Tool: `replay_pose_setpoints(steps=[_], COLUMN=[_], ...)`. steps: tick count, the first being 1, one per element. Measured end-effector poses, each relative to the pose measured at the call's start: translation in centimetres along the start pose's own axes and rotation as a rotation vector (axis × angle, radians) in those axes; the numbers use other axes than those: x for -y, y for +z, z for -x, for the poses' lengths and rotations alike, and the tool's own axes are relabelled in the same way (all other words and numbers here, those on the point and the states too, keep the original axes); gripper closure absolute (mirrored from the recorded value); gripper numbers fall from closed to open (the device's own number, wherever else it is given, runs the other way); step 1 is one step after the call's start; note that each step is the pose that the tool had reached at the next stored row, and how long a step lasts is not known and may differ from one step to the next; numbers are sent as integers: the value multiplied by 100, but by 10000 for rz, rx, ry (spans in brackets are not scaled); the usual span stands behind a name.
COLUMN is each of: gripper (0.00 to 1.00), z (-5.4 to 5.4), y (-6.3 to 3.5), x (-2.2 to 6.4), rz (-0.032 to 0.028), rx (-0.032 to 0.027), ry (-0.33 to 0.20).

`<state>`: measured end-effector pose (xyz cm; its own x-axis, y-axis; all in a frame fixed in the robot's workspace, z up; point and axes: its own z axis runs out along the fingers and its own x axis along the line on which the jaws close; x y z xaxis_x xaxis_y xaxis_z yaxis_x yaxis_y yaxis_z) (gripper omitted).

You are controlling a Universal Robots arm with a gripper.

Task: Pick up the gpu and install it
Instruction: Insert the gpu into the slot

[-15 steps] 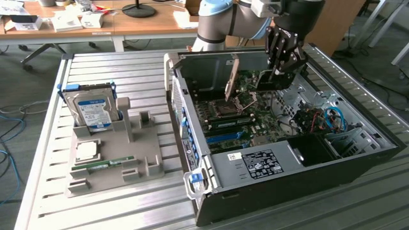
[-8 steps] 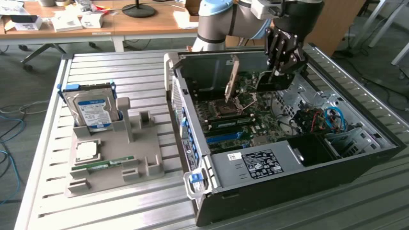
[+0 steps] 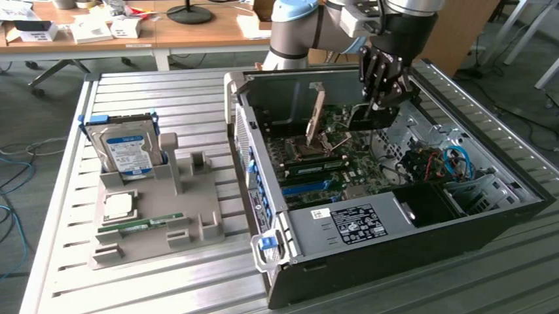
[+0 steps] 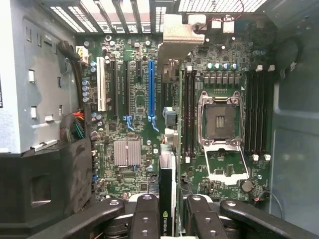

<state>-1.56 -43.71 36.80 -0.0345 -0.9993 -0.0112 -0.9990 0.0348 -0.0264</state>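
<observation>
My gripper reaches down into the open computer case, shut on the gpu. The card hangs upright over the motherboard, dark face showing, with its tan metal bracket toward the case's rear wall. In the wrist view the gpu runs edge-on from between my fingers out to its bracket. It lies between the long blue slot and the black memory slots. I cannot tell whether its lower edge touches the board.
A grey fixture on the slatted table at the exterior view's left holds a silver hard drive, a processor chip and a green memory stick. Inside the case are the power supply, cables and an open processor socket.
</observation>
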Motion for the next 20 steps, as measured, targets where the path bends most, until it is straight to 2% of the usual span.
replay_pose_setpoints(steps=[3, 20], gripper=[74, 74], z=[0, -29], y=[36, 36], x=[-1, -11], rz=[0, 1], rx=[1, -1], ry=[-21, -50])
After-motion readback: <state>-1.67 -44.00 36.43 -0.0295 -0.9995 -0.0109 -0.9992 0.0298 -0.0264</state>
